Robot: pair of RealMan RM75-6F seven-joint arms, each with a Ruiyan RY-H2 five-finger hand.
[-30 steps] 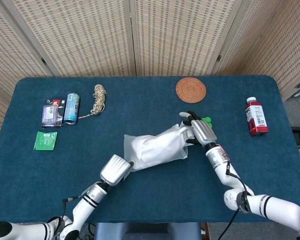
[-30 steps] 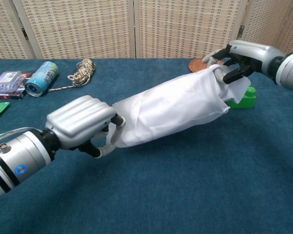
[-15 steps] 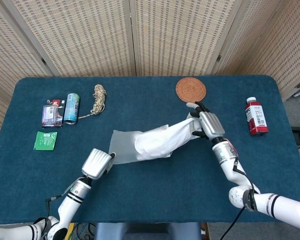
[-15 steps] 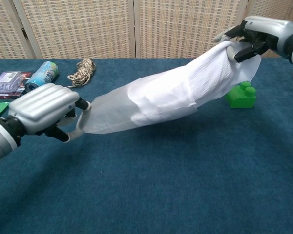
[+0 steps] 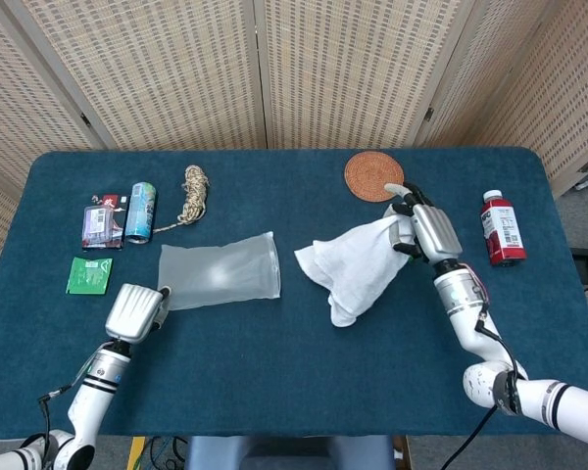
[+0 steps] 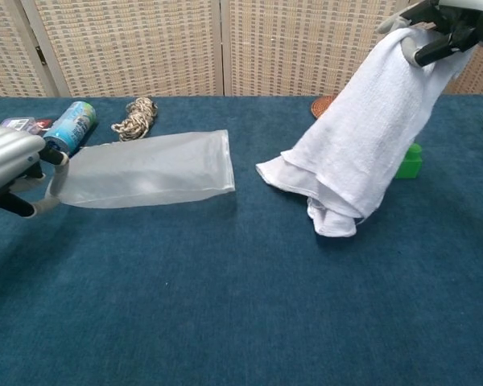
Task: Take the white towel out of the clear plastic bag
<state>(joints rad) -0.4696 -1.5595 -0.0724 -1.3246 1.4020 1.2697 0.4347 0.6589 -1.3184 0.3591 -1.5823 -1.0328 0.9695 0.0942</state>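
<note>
Head view: the white towel hangs clear of the clear plastic bag, gripped by the right robot hand just right of the bag; extraction looks done.

Chest view: the left robot hand pinches the bag's closed end on the blue counter; woven screens stand behind.

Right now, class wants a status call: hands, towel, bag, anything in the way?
Left hand holds clear plastic bag, empty. Right hand grips white towel, fully out, lower end on table. Green block behind towel.
</note>
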